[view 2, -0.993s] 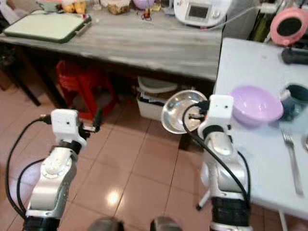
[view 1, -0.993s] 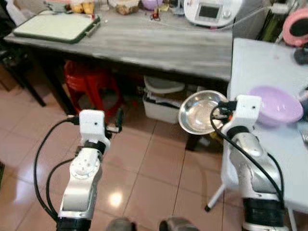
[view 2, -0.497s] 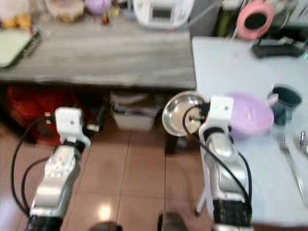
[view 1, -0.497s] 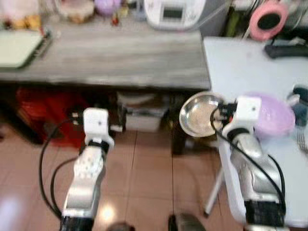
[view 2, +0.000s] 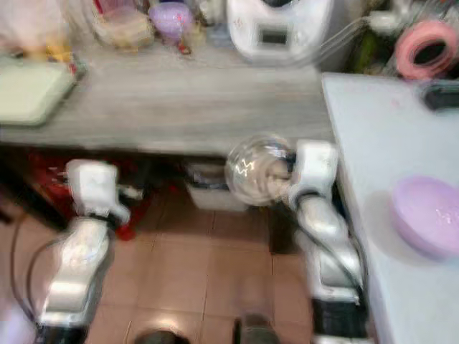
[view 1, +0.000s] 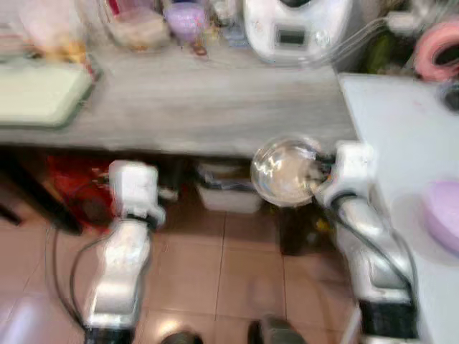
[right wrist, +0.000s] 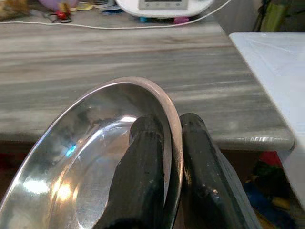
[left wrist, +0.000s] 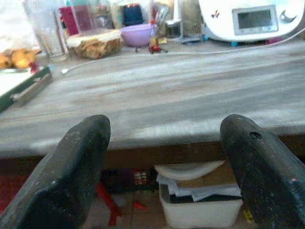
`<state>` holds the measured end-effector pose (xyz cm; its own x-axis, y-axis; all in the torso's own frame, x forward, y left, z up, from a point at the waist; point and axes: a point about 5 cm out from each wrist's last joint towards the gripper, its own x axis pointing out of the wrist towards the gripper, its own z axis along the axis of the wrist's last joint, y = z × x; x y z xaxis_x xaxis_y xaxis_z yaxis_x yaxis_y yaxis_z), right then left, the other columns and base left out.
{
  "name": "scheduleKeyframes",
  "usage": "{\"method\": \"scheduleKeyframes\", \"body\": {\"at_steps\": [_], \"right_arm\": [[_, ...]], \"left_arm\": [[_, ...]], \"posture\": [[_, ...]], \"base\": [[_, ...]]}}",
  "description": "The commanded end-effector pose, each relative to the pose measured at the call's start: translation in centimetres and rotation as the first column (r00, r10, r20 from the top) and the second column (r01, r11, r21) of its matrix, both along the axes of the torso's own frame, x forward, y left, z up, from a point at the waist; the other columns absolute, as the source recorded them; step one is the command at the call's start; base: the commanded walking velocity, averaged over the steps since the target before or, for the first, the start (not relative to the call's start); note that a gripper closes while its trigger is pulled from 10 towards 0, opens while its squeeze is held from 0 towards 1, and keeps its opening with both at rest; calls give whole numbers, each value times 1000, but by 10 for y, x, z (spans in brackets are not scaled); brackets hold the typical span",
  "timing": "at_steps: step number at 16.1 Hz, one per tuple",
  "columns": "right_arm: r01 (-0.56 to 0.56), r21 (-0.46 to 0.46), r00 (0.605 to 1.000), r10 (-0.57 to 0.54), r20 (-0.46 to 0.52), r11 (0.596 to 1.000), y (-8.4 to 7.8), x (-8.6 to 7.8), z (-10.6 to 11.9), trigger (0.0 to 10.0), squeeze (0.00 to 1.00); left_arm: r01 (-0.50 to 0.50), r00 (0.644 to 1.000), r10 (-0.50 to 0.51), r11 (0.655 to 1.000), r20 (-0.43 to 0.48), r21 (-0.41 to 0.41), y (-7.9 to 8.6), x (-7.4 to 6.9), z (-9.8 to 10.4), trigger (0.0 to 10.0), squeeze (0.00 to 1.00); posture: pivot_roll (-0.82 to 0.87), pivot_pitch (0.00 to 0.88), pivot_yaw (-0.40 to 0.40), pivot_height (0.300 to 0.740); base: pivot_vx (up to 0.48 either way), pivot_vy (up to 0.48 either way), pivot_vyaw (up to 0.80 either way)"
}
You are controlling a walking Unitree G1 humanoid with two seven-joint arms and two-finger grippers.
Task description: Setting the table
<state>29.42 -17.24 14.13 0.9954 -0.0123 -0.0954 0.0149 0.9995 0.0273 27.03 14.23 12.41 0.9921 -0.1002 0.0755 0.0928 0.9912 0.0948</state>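
My right gripper (right wrist: 167,157) is shut on the rim of a shiny steel bowl (view 1: 285,172), one finger inside the rim and one outside. The steel bowl (right wrist: 90,162) hangs tilted in the air in front of the grey wooden counter (view 1: 179,115), left of the white table (view 1: 401,136). A lilac bowl (view 2: 427,215) sits on that white table. My left gripper (left wrist: 162,157) is open with nothing between its fingers, held low in front of the counter's edge.
On the counter stand a white appliance (view 1: 297,29), a green-edged tray (view 1: 39,89), a small purple bowl (view 1: 185,18) and a glass dish of food (left wrist: 94,44). A white bin (left wrist: 200,205) and a red stool (view 1: 72,186) sit under it. The floor is tiled.
The camera has swung left and the picture is blurred; the counter has shifted right. The steel bowl stays in my right gripper. The left gripper stays open.
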Motion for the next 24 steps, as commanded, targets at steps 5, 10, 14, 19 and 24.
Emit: {"method": "scheduleKeyframes", "body": {"at_steps": [5,10,14,19,24], "right_arm": [[-32,1,998,32,61,999,7,6,12,10000,0],[38,9,999,-38,27,999,-3,12,7,10000,0],[15,96,999,-12,-32,995,9,33,-1,10000,0],[37,110,994,-26,-104,993,15,52,-4,10000,0],[84,196,982,-48,-181,977,16,64,-14,10000,1000]], "left_arm": [[-14,1000,14,1000,26,0,7,0,7,10000,0],[-24,999,26,999,32,-45,8,-1,9,10000,0],[-43,999,43,997,-6,-61,7,-4,4,10000,0],[-105,994,104,993,-27,-60,15,-11,2,10000,0],[-108,994,106,993,-41,-56,15,-14,2,10000,0]], "posture": [[-22,98,5,740],[-14,106,8,740],[-11,123,13,740],[17,146,4,740],[18,163,6,740]], "base": [[480,0,0],[192,0,0],[0,0,0],[0,0,0],[0,0,0]]}}
